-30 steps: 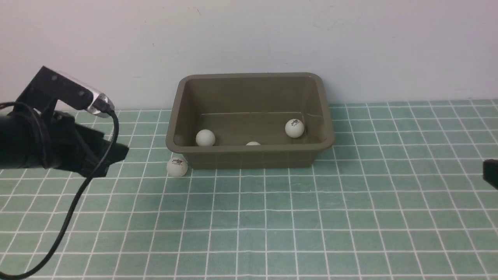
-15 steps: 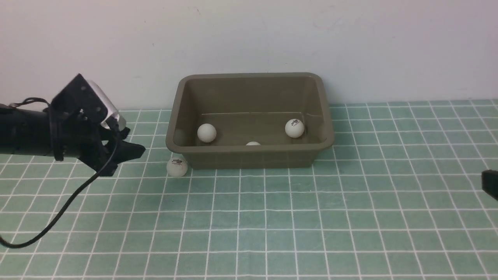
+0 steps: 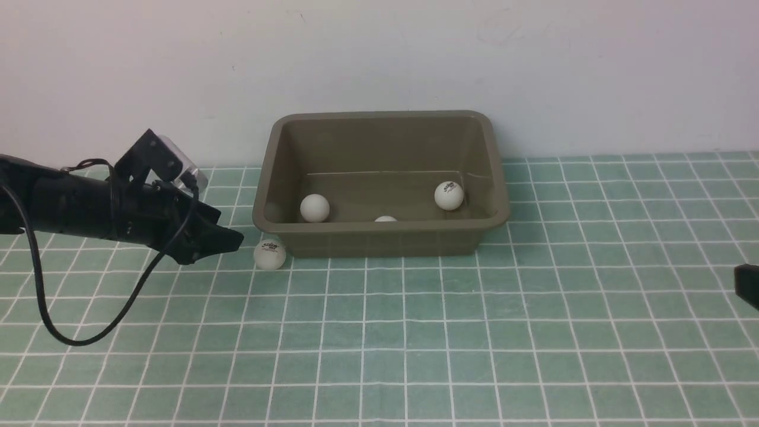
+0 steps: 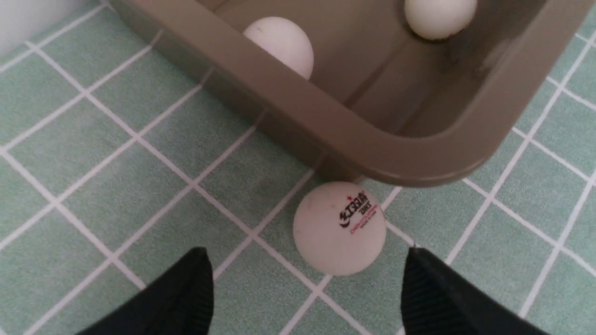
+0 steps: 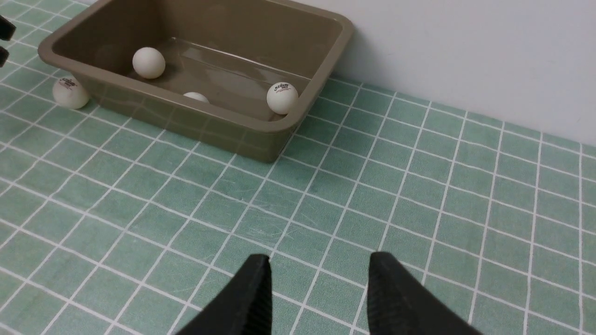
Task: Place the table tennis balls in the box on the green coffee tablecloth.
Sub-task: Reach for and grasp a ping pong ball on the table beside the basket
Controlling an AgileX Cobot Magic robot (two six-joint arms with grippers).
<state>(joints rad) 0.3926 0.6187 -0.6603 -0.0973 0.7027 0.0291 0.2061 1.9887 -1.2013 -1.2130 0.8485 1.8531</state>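
- Work surface: the green coffee tablecloth [image 3: 415, 332] covers the table up to a plain pale wall [image 3: 379, 59].
- The box [image 3: 385, 242] stands at the back, near the wall. Three of the table tennis balls [image 3: 314, 207] lie on its floor.
- The fourth ball [image 3: 270, 254] rests on the cloth outside the box, tucked against the front-left corner under the flared rim.
- The left gripper [image 3: 236, 239] sits low, just beside this ball. Its jaws are spread wide and hold nothing. In the left wrist view the ball lies ahead, between the lines of the two fingertips and untouched.
- I judge that the low, sideways reach is there because the overhanging rim crowds an approach from above.
- The right gripper [image 5: 320, 267] is well apart on the right, its jaws partly apart and empty. I read this as parking it clear of the working arm.
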